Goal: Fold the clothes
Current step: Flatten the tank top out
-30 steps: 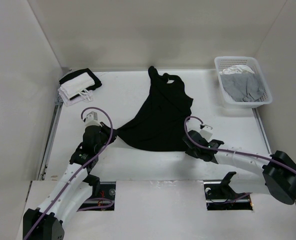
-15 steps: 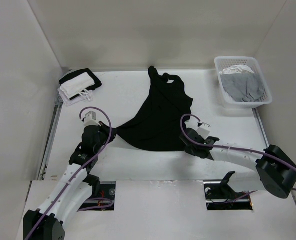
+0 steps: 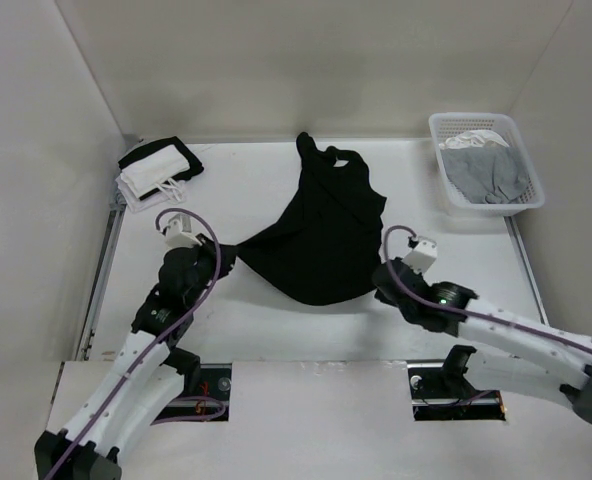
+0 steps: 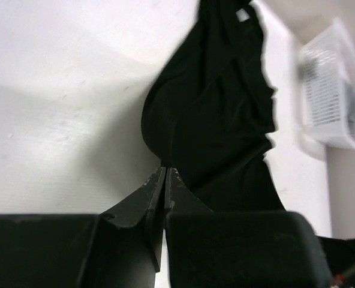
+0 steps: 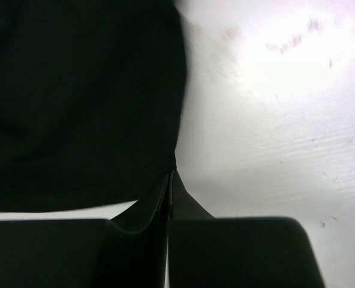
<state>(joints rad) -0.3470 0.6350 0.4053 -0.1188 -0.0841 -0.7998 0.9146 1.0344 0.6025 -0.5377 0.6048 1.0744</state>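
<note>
While the top [image 3: 321, 235] lay mid-table [image 3: 246, 190], straps toward the far edge and hem toward the arms, I had both hem corners pinched. The left gripper [image 4: 165, 172] was clamped on the left corner, with cloth bunching away from its tips. The right gripper [image 5: 170, 174] was closed on the right corner, but its wrist view showed only the very edge of the cloth at the tips, so I judged that hold thin. To fold well, I reckoned I should lift both corners evenly, keep the hem taut between them, and carry it toward the straps without dragging the body sideways. The basket [image 3: 486, 160] at far right and the stack [image 3: 159, 170] at far left sat well apart from that path.
</note>
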